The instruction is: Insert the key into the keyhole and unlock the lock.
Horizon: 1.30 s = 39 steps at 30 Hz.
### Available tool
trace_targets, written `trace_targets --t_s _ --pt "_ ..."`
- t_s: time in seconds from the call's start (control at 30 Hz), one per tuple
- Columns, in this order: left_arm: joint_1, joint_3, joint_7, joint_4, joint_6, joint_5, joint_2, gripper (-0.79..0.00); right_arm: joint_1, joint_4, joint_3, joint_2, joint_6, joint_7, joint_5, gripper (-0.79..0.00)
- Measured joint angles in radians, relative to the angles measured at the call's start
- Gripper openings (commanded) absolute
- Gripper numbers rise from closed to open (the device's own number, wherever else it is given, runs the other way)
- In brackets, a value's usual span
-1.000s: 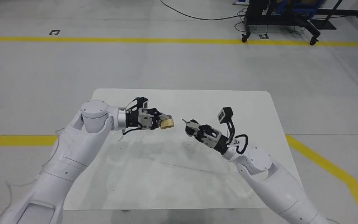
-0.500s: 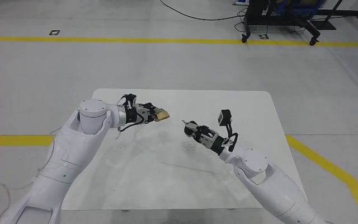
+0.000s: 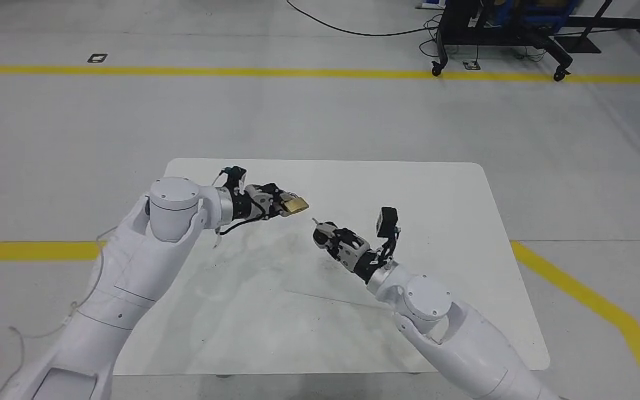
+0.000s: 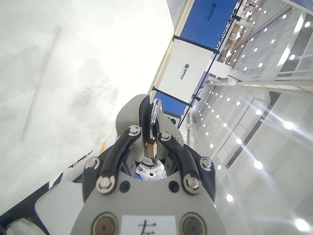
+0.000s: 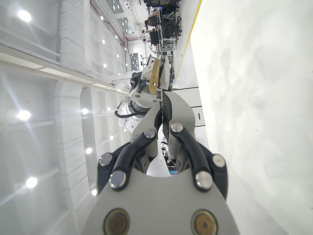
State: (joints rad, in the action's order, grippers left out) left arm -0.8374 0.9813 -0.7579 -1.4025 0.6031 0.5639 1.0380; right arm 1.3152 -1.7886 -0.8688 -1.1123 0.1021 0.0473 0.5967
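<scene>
A brass padlock (image 3: 294,205) is held above the white table (image 3: 450,190) with my left gripper (image 3: 282,202) shut on it. In the left wrist view the padlock (image 4: 151,149) sits between the closed fingers (image 4: 171,133). My right gripper (image 3: 324,236) hovers just right of and nearer than the lock, shut on a thin key (image 3: 315,225) that points at the lock, a small gap away. The right wrist view looks along the right gripper (image 5: 163,101) to the padlock (image 5: 154,79), whose keyhole end faces it. Most of the key is hidden between the fingers.
Both arms hang over the middle of the white table, well inside its edges. On the grey floor beyond it, a yellow line (image 3: 200,71) runs across and a black wheeled cart (image 3: 500,30) stands at the back right.
My right gripper has moved left with the key, closing on the lock. My left gripper has lowered the padlock slightly toward the table's back.
</scene>
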Motion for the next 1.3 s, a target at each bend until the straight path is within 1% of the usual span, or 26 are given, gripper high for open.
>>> trace_targets --t_s 0.17,0.3,0.4,0.67,1.03,1.3 --pt "0.001 -0.002 -0.001 -0.006 -0.008 -0.014 0.001 -0.785 -0.009 0.003 0.007 -0.01 0.001 0.011 -0.013 -0.785" --pt "0.002 -0.002 -0.001 -0.022 -0.05 -0.041 0.001 -0.785 -0.012 0.004 0.01 -0.019 -0.008 0.014 -0.018 -0.785" --pt "-0.001 -0.001 -0.006 -0.029 -0.064 -0.051 0.001 -0.785 -0.013 0.006 0.008 -0.025 -0.013 0.019 -0.018 -0.785" --pt "-0.002 -0.002 -0.02 -0.037 -0.07 -0.074 0.001 -0.785 -0.018 0.014 -0.001 -0.042 -0.035 0.0 -0.011 -0.785" --pt "0.0 -0.002 -0.031 -0.039 -0.071 -0.093 0.003 -0.785 -0.031 0.034 -0.001 -0.064 -0.016 -0.022 -0.021 -0.785" --pt "-0.007 0.009 -0.017 -0.039 -0.078 -0.085 0.006 -0.785 -0.006 0.015 -0.013 -0.072 -0.015 -0.014 -0.049 -0.785"
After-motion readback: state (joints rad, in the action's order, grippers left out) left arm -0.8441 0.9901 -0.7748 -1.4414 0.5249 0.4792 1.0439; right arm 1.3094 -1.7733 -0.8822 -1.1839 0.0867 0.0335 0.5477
